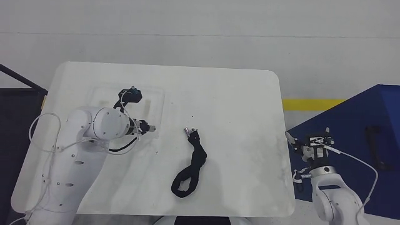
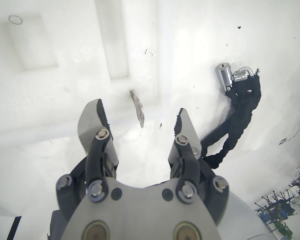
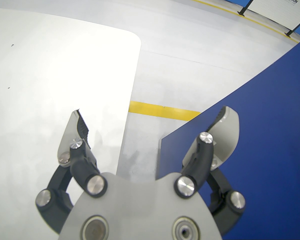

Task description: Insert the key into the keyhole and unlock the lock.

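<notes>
With my left gripper [image 2: 140, 113] spread open and empty over the key [image 2: 138, 106], which lay at the edge of the clear tray near the lock [image 2: 223, 76], I judged I should straddle its blade squarely before pinching.

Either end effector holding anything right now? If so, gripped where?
Nothing is held. Left end effector is open, the key lying free at the edge of the clear tray ahead of it. Right end effector is open and empty too.
</notes>
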Available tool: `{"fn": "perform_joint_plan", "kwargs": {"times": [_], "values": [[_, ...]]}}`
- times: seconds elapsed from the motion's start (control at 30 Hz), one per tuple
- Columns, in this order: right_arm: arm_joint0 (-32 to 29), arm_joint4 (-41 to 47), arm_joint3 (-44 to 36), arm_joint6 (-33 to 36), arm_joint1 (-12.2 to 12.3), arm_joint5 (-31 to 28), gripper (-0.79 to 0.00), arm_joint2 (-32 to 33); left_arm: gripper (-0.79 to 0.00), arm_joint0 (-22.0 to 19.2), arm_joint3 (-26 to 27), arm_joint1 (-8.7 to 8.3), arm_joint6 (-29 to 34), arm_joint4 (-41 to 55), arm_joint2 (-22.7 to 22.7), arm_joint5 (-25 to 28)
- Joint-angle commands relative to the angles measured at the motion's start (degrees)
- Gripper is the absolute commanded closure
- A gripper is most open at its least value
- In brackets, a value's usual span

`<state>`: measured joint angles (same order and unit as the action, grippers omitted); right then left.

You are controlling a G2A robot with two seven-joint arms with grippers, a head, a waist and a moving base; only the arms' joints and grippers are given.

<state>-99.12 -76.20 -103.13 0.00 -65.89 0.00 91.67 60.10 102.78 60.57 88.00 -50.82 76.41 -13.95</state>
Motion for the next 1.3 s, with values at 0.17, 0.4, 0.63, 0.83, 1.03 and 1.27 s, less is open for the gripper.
{"fn": "perform_joint_plan", "kwargs": {"times": [0.17,0.4,0.63,0.83,1.03,1.27], "values": [[0.0,0.0,0.0,0.0,0.0,0.0,-0.785,0.0,-0.123,-0.6,-0.5,-0.69,0.0,1.0,-0.9,0.2],[0.0,0.0,0.0,0.0,0.0,0.0,-0.785,0.0,-0.028,-0.9,-0.3,-1.32,0.0,1.3,-1.2,-0.3],[0.0,0.0,0.0,0.0,0.0,0.0,-0.785,0.0,-0.139,-1.3,-0.3,-1.6,0.0,0.6,-2.1,-0.6],[0.0,0.0,0.0,0.0,0.0,0.0,-0.785,0.0,-0.2,-0.8,0.7,-1.86,0.0,0.5,-1.4,-1.0],[0.0,0.0,0.0,0.0,0.0,0.0,-0.785,0.0,-0.2,-0.8,0.1,-1.85,-0.9,0.9,-2.2,0.1],[0.0,0.0,0.0,0.0,0.0,0.0,-0.785,0.0,-0.215,-1.5,-1.1,-1.57,-3.0,0.3,-4.2,-0.2]]}}
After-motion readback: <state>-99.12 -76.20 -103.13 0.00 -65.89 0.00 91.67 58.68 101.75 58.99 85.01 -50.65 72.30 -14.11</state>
